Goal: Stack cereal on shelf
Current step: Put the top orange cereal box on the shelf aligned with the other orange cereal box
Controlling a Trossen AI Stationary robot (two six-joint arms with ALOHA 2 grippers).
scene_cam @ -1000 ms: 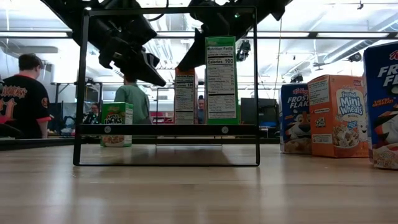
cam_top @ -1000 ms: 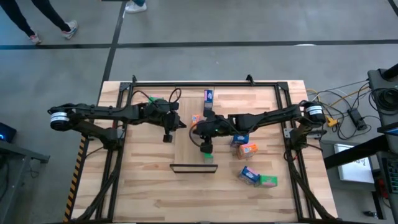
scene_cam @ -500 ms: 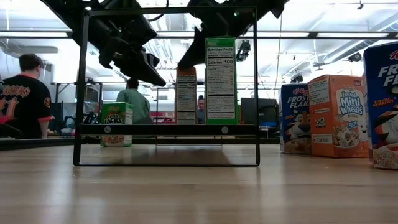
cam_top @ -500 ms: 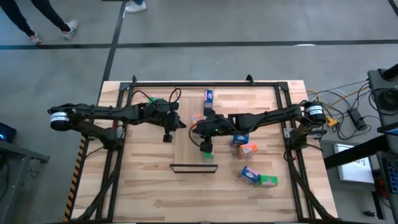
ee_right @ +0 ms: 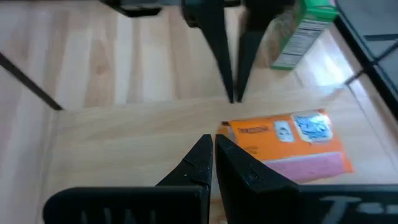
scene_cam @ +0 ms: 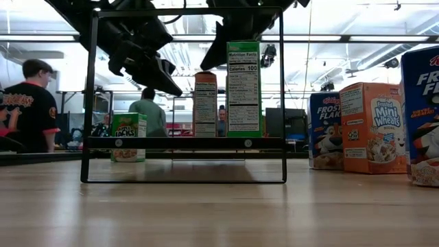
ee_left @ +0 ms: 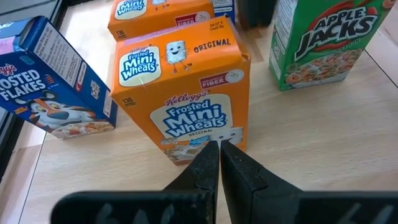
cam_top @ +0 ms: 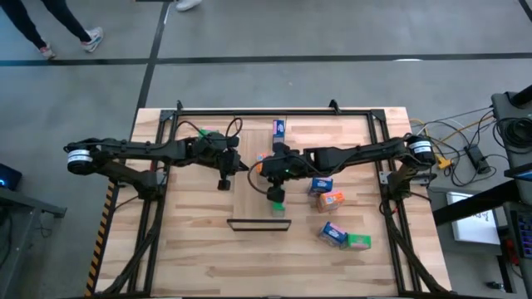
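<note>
The worktop (cam_top: 199,249) is pale planked wood set in a dark metal frame, standing on a grey concrete floor crossed by dark lines; in the low view the room behind is bright, with ceiling beams and people (scene_cam: 31,103) at the left of the frame. The shelf (cam_top: 249,199), a long narrow panel of smooth light wood, runs down the middle of the high view to a thin dark metal lip (cam_top: 258,224) at its lower end. On it stand a green cereal box (scene_cam: 243,89) and an orange cereal box (scene_cam: 205,104), both upright; another green box (scene_cam: 129,136) stands farther back. Loose boxes lie at the lower right of the high view: a blue one (cam_top: 322,186), an orange one (cam_top: 331,200), and a blue and green pair (cam_top: 345,239). The low view cuts off a blue box at its right edge. The left tool (ee_left: 219,149) hangs over an orange box (ee_left: 186,93), fingers pressed together and empty. The right tool (ee_right: 213,144) hovers above the shelf by the orange box, fingers likewise pressed together, pinching nothing.
</note>
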